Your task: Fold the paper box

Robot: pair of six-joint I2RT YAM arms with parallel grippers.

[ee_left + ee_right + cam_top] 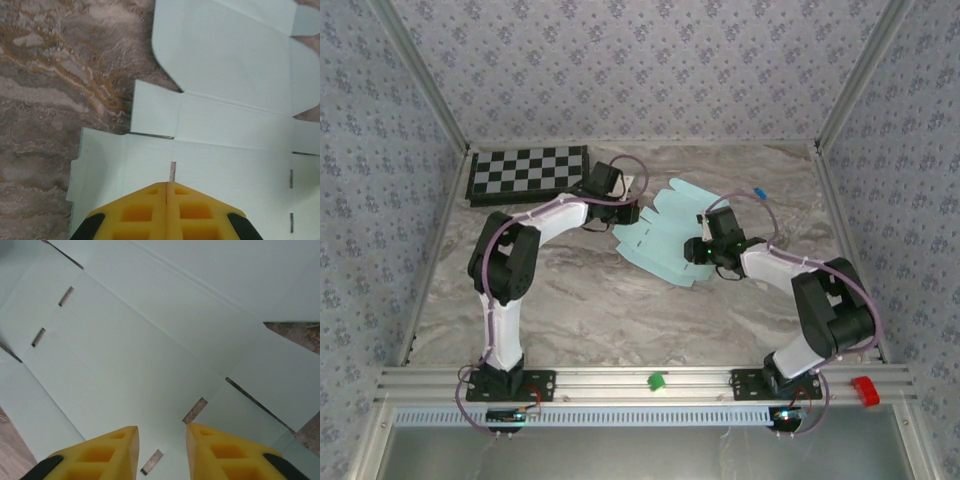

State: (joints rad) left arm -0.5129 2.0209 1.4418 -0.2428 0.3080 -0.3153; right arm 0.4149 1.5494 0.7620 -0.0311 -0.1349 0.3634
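Note:
The paper box [660,232] is a flat pale light-blue die-cut sheet with flaps and slots, lying unfolded on the marble table just past mid-table. My left gripper [625,214] sits at the sheet's left edge. In the left wrist view its yellow fingers [166,184] are shut together with nothing between them, tips over the sheet [225,140] just below a small slot. My right gripper [694,253] hovers over the sheet's right part. It stands open [161,430] above the card [150,340], one narrow slot between the fingers and another at the right tip.
A black-and-white checkerboard [528,172] lies at the back left. A small blue item [758,192] rests at the back right. A green piece [656,381] and a red piece [863,390] sit on the front rail. Patterned walls enclose the table.

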